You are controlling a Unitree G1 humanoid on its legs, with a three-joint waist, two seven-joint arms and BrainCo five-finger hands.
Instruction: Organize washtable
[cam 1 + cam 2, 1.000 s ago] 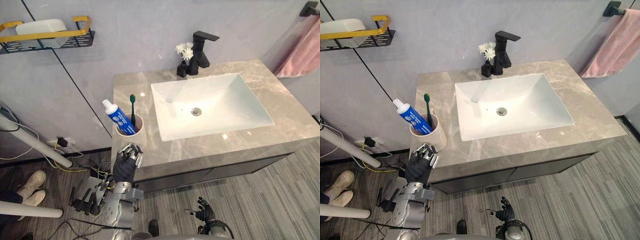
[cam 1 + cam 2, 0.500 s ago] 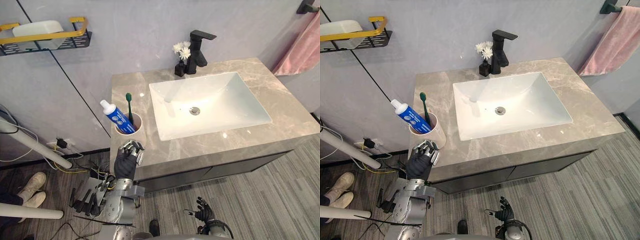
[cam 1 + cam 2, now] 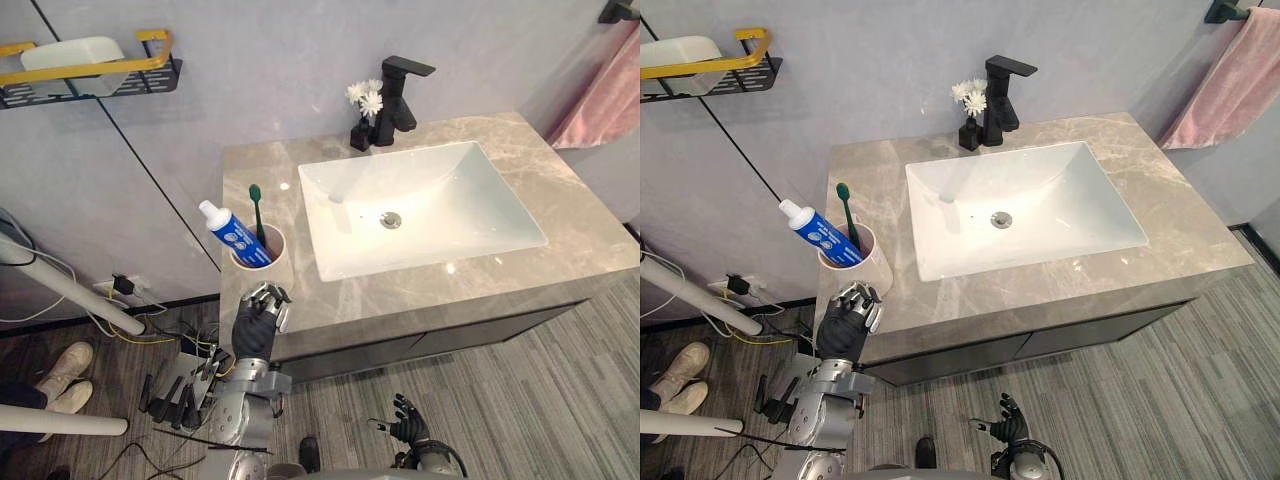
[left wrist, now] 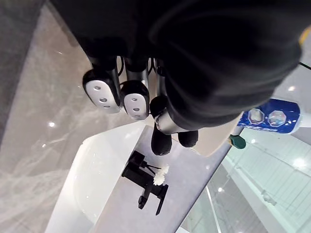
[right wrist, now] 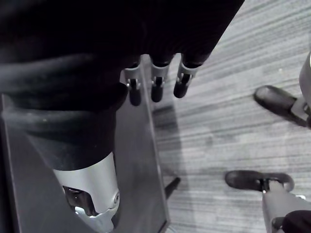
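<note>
A cream cup (image 3: 258,252) stands on the front left corner of the marble washtable (image 3: 430,285). It holds a blue and white toothpaste tube (image 3: 225,232) and a green toothbrush (image 3: 257,207). My left hand (image 3: 254,328) is raised just in front of the counter edge, with its fingers right at the cup's near side. Its fingers (image 4: 102,91) are loosely bent and hold nothing. My right hand (image 3: 406,426) hangs low over the floor, open and empty.
A white basin (image 3: 420,205) is sunk in the counter, with a black tap (image 3: 398,95) and a small vase of white flowers (image 3: 365,108) behind it. A yellow-railed wall shelf (image 3: 90,68) carries a white soap dish. A pink towel (image 3: 602,100) hangs right. A person's shoes (image 3: 58,378) are on the floor at left.
The camera has shifted slightly. My left hand stays at the cup's near side, barely moved, and the cup has turned a little and the toothbrush leans further left.
</note>
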